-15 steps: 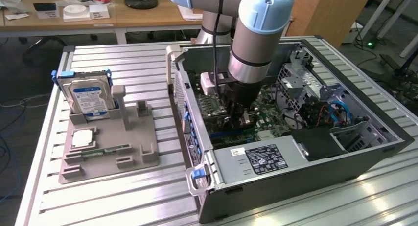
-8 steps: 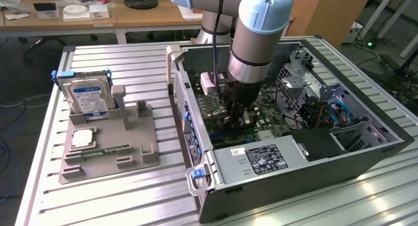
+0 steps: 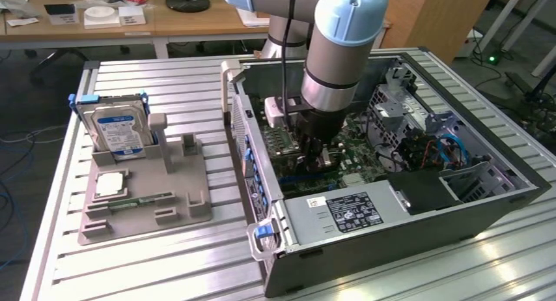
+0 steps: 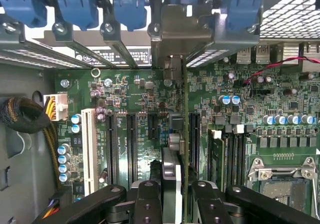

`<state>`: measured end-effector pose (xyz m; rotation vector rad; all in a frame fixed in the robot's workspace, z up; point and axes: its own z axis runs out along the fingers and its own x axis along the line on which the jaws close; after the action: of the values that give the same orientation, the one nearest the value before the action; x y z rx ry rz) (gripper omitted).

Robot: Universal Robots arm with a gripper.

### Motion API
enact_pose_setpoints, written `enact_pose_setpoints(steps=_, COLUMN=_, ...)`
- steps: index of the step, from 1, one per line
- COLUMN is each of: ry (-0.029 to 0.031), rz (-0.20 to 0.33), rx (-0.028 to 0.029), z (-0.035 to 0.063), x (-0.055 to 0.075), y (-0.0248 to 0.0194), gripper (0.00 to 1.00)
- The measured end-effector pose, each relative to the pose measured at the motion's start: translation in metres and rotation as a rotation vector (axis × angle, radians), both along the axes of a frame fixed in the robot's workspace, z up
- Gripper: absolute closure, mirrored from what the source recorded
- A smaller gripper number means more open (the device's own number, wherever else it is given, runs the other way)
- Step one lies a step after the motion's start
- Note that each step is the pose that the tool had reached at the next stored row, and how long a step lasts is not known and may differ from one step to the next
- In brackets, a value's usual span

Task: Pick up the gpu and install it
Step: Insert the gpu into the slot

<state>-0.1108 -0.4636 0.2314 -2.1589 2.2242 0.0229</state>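
GPU card (image 4: 179, 149) stands on its thin edge over the motherboard (image 4: 150, 103) inside the computer case (image 3: 486, 206), its long side running toward the back slots with blue clips (image 4: 125, 3). Gripper (image 4: 172, 194) is letting go of the card's near end. Black slots lie on both sides.

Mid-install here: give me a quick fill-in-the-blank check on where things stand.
1. The end effector is letting go of the ____.
2. The end effector is inside the open ____, over the motherboard.
3. On the grey holder, the hard drive stands ____.
4. The hard drive's label is ____.

Missing words: gpu; computer case; upright; blue
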Motion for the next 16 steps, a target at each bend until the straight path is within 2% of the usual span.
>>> enact_pose_setpoints(steps=4, ry=0.0, rz=0.0, rx=0.0, z=-0.0003, x=-0.0001, y=0.0, gripper=0.72)
enact_pose_setpoints(steps=7, ry=0.0003, rz=0.0, rx=-0.0002, z=-0.0041, x=-0.0001, y=0.0, gripper=0.72)
enact_pose_setpoints(steps=16, ry=0.0003, rz=0.0, rx=0.0, z=-0.0044, x=-0.0001, y=0.0, gripper=0.72)
